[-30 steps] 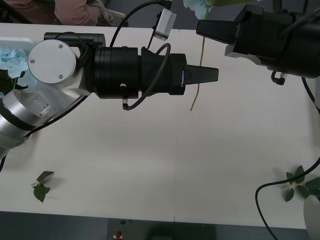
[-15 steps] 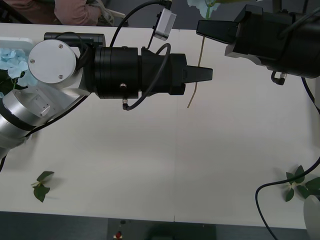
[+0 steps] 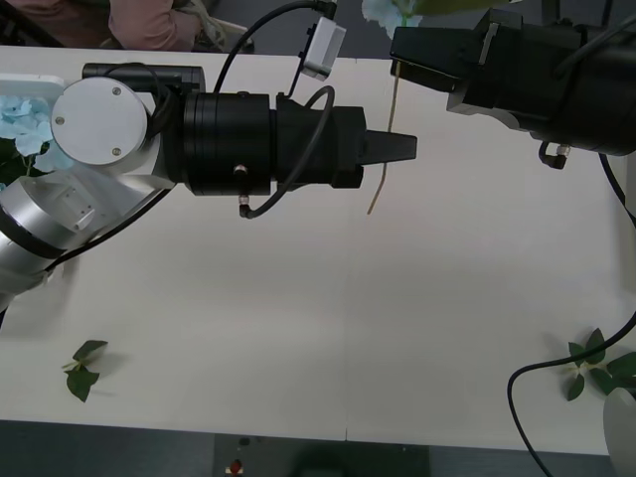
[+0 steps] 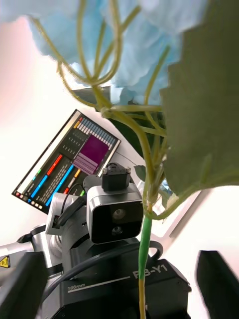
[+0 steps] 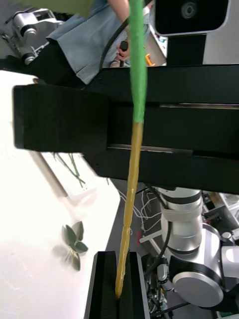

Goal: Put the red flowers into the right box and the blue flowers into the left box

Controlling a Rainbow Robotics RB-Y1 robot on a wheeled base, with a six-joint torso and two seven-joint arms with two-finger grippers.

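We see white table [image 3: 328,328], mostly bare; leaf sprig [image 3: 81,366] near its front-left edge, another sprig [image 3: 594,364] near front-right edge. Left box [image 3: 22,84] at table's far-left edge, blue heads inside. Blue flower [image 4: 149,55] hangs over table's far edge between both grippers. Left gripper [image 3: 397,148] fingers pinched together partway along stem. Right gripper [image 3: 422,52] fingers spread wide, stem [image 4: 144,244] passing between them.

Cropped at twelve o'clock in the front view: pale blue flower head [image 3: 386,10]. Partly masked by the left arm at nine o'clock: left box [image 3: 30,81]. Blurred close up in the right wrist view: petals and leaf [image 4: 204,99].
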